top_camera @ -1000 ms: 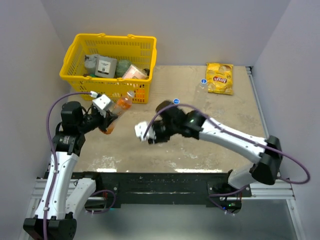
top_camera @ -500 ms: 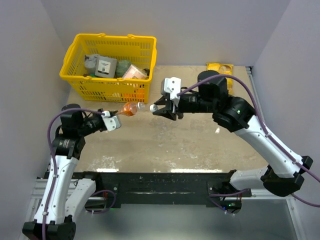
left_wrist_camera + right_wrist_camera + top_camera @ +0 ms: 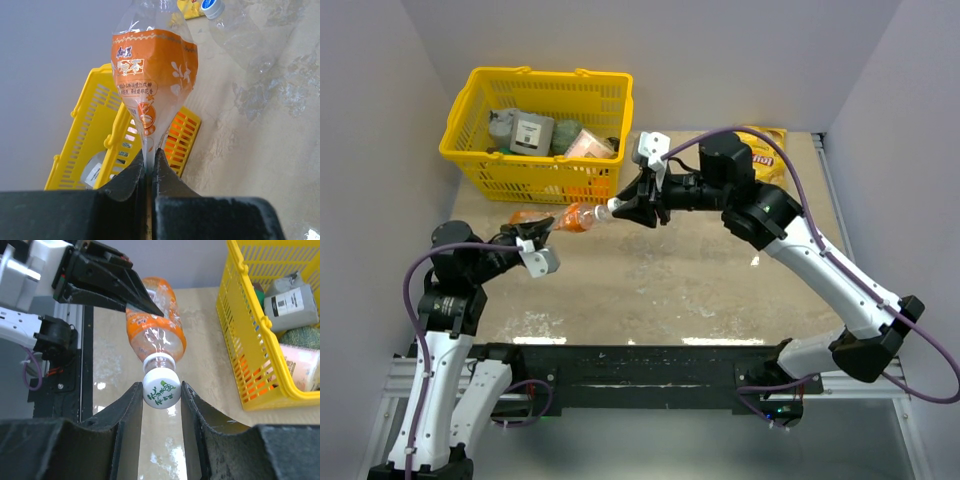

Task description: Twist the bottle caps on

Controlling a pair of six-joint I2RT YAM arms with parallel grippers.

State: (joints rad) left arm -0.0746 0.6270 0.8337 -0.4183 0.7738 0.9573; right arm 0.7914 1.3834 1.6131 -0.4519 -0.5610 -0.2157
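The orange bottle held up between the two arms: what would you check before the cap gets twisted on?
1. Left gripper shut on the orange bottle, at its flattened middle: ok.
2. Right gripper shut on the white cap: ok.
3. Cap meets the bottle's mouth: ok.
4. Cap square to the threads: cannot tell.
5. Bottle apart from the yellow basket: ok.

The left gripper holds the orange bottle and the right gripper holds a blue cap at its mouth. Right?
No: the cap is whitish with green print, not blue; the right wrist view shows it. The left gripper holds the orange bottle, the right gripper the cap.
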